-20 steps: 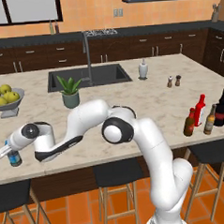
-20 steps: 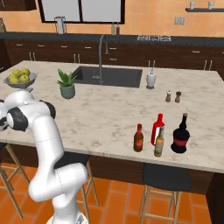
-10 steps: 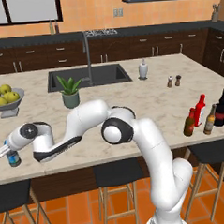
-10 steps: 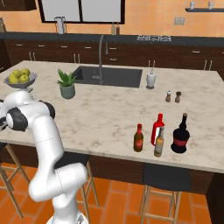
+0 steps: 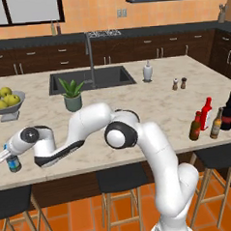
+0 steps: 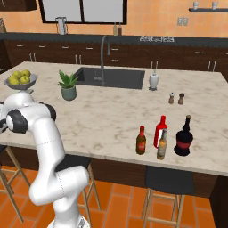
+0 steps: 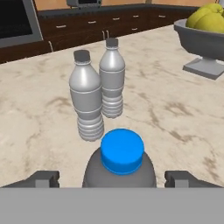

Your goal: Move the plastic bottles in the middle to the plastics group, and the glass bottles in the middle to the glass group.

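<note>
Now the gripper point(image 7: 112, 178) stands spread wide around the water bottle point(image 7: 121, 162), fingers clear of it, near two grey bottles point(image 7: 99, 94) on the counter point(image 7: 175, 127) (by the fruit bowl point(image 7: 204, 48)). Lifting away crookedly could tip it into them.

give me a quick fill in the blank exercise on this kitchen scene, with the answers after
1. The cap of the water bottle between the gripper fingertips is ___.
2. Beyond it stand ___ grey bottles.
3. The fruit bowl holds ___ fruit.
4. The gripper's jaws stand ___, clear of the bottle.

Missing words: blue; two; yellow; open
</note>
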Tool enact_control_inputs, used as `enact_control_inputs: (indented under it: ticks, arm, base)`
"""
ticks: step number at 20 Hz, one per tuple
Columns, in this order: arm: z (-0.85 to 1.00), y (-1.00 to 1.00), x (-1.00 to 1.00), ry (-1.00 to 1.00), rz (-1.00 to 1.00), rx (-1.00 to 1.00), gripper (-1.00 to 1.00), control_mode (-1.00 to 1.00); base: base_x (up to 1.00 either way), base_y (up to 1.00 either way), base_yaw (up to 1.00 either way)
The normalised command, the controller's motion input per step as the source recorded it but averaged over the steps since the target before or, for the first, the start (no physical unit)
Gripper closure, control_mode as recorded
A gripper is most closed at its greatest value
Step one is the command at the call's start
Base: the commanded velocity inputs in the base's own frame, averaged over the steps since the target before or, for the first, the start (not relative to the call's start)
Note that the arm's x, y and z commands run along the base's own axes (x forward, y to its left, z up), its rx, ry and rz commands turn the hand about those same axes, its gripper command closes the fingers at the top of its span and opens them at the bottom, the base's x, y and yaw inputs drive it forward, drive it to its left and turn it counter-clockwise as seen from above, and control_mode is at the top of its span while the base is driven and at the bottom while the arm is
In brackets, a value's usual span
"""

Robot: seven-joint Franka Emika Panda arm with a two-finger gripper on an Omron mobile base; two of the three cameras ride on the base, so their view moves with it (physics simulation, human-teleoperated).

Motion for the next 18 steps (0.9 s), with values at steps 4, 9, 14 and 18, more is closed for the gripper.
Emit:
enact_control_inputs:
  ticks: [4,9,14,18]
  arm:
    - [0.11,-0.31,0.00,0.00,0.00,0.00,-1.00,-1.00]
    - [0.45,-0.64,-0.08,0.00,-0.01,0.00,-1.00,-1.00]
    - [0.76,-0.63,-0.43,0.01,-0.06,0.00,-1.00,-1.00]
    - [0.70,-0.85,-0.31,0.01,-0.11,0.00,-1.00,-1.00]
  base:
    - [0.00,0.00,0.00]
    - [0.00,0.00,0.00]
    - [0.00,0.00,0.00]
    - [0.00,0.00,0.00]
